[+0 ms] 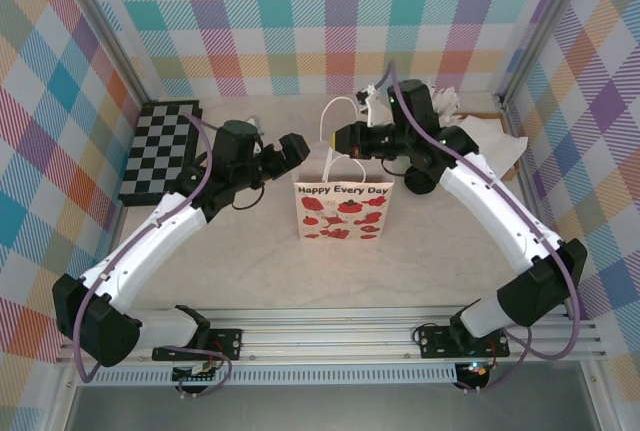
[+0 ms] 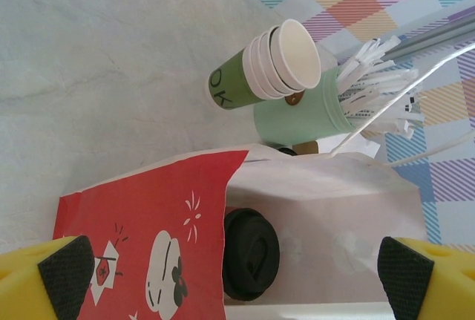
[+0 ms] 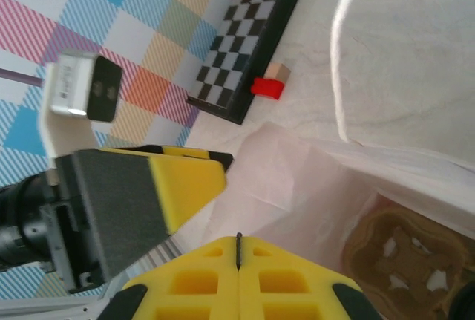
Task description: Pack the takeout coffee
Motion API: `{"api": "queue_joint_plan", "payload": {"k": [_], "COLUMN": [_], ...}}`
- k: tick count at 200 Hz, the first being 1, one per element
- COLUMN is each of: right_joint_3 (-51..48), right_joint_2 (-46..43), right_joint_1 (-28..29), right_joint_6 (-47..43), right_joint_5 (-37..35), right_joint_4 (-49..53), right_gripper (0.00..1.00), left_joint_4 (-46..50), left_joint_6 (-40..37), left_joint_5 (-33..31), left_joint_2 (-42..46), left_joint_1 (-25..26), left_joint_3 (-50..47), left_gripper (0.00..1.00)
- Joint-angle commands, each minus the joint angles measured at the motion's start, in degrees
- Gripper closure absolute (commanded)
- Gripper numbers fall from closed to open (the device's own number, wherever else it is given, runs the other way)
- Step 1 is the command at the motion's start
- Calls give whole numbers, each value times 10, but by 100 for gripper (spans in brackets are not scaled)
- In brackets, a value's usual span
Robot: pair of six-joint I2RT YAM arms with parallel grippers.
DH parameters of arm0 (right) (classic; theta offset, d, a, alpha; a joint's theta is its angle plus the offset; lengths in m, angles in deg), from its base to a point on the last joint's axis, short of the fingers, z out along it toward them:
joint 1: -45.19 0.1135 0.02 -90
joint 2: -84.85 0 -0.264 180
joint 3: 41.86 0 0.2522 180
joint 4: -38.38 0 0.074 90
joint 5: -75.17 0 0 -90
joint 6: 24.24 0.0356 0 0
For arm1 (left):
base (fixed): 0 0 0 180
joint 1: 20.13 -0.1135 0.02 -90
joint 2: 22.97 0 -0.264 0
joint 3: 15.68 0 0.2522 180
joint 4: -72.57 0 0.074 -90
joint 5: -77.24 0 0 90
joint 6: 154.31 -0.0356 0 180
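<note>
A white paper bag (image 1: 340, 208) printed "Happy Every Day" stands mid-table with its mouth open. Inside it, in the left wrist view, I see one takeout coffee (image 2: 250, 253) by its round black lid; its green body is hidden by the red-printed bag wall (image 2: 141, 238). My left gripper (image 2: 236, 272) is open wide, its fingers straddling the bag's mouth; from above it (image 1: 298, 147) sits at the bag's upper left. My right gripper (image 3: 239, 249) is shut, fingertips pressed together just above the bag's opening (image 1: 342, 138). A brown cup carrier (image 3: 404, 257) lies in the bag's bottom.
A stack of lidless cups (image 2: 271, 64) and a pale green holder of white sticks (image 2: 304, 116) stand just behind the bag. A chessboard (image 1: 160, 149) lies at the far left with a small red block (image 3: 267, 87) beside it. White bag handles (image 1: 340, 111) arch upward.
</note>
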Motion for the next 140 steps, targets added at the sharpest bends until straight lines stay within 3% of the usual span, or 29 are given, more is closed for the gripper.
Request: {"api": "queue_joint_plan", "payload": {"k": [1, 25, 52, 88, 107, 130, 140], "right_joint_3": [24, 57, 80, 85, 61, -15, -49], "right_joint_2": [12, 13, -2, -48, -83, -130, -140], "right_joint_1": [5, 5, 1, -45, -105, -223, -281], "right_joint_6": [-35, -86, -125, -150, -151, -104, -71], "right_joint_5": [-31, -94, -182, -189, -207, -215, -202], "right_joint_4": [60, 148, 218, 234, 231, 189, 168], "right_gripper": [85, 65, 50, 32, 17, 1, 0], "left_joint_4": [-15, -8, -5, -3, 4, 11, 13], "left_joint_6": [1, -5, -12, -23, -27, -26, -27], "left_joint_5": [8, 1, -9, -19, -45, -103, -125], "left_joint_2": [10, 12, 14, 12, 19, 32, 36], "left_joint_1": [-6, -6, -6, -6, -6, -6, -6], "left_joint_3": [-5, -3, -4, -3, -8, -21, -28], "left_gripper": [0, 0, 0, 0, 0, 0, 0]}}
